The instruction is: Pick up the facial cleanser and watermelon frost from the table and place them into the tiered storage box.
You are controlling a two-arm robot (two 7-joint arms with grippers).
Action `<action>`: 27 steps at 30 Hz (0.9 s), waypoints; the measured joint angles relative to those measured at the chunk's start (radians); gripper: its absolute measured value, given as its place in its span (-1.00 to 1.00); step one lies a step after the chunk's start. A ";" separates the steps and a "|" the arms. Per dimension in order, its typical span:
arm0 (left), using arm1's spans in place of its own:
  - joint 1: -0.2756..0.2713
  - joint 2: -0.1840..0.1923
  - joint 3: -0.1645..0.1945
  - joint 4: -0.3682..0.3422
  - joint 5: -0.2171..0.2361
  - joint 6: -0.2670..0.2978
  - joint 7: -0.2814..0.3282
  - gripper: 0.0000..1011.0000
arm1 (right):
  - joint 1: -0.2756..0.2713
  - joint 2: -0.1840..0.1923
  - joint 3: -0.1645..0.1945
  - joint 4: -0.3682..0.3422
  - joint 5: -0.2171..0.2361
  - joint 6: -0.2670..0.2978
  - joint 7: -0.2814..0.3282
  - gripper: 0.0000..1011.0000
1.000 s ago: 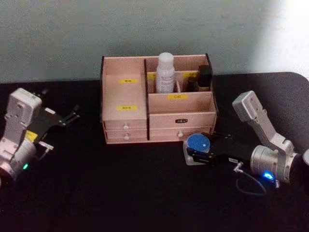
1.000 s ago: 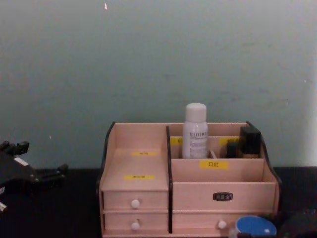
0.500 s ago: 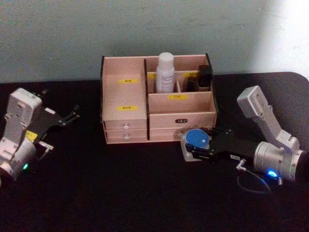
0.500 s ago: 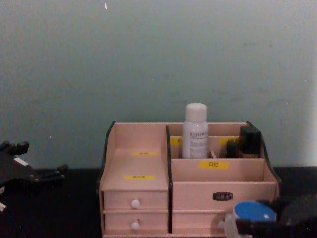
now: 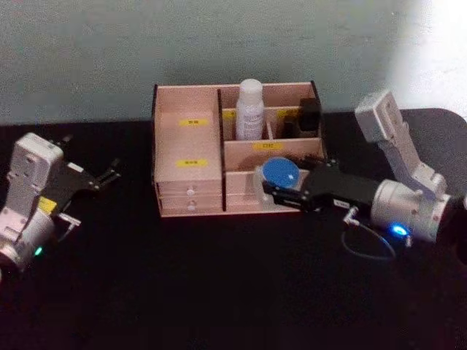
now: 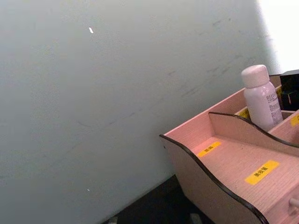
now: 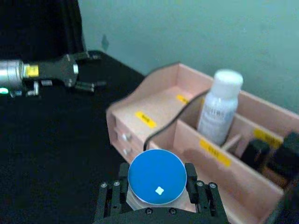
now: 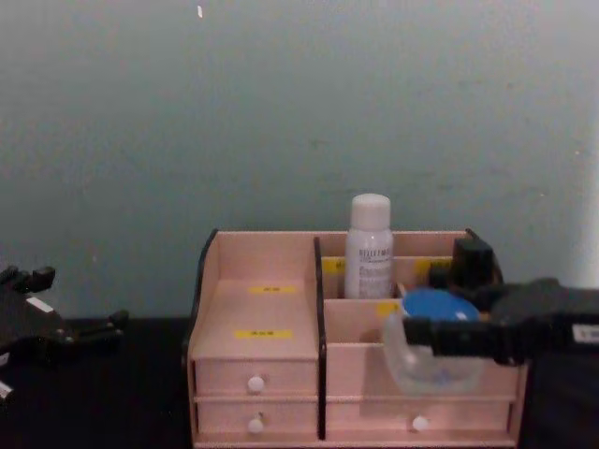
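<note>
While the right pincer [image 5: 281, 188] holds the watermelon frost [image 5: 279, 173] clamped mid-frame, it must next clear the wall of the tiered storage box [image 5: 188, 179]; the left pincer [image 5: 109, 175] idles apart at the left edge.

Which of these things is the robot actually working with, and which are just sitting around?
Part of the job:
tiered storage box
facial cleanser, upright in the box's back compartment
watermelon frost, held up before the box by the right gripper

Just lying about:
dark containers in the box's back right compartment
left gripper, parked open at the left
</note>
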 joint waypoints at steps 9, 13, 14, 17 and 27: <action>0.000 0.000 0.000 0.000 0.000 0.000 0.000 0.98 | 0.084 -0.048 -0.037 0.039 0.000 -0.011 0.004 0.42; 0.000 0.000 0.000 0.000 0.000 0.000 0.000 0.98 | 0.124 -0.075 -0.057 0.070 -0.002 -0.011 0.008 0.42; 0.000 0.000 0.000 0.000 0.000 0.000 0.000 0.98 | 0.141 -0.087 -0.066 0.085 -0.005 -0.011 0.009 0.42; 0.000 0.000 0.000 0.000 0.000 0.000 0.000 0.98 | 0.167 -0.106 -0.078 0.115 -0.009 -0.010 0.009 0.42; 0.000 0.000 0.000 0.000 0.000 0.000 0.000 0.98 | 0.283 -0.189 -0.120 0.244 -0.019 -0.005 0.022 0.42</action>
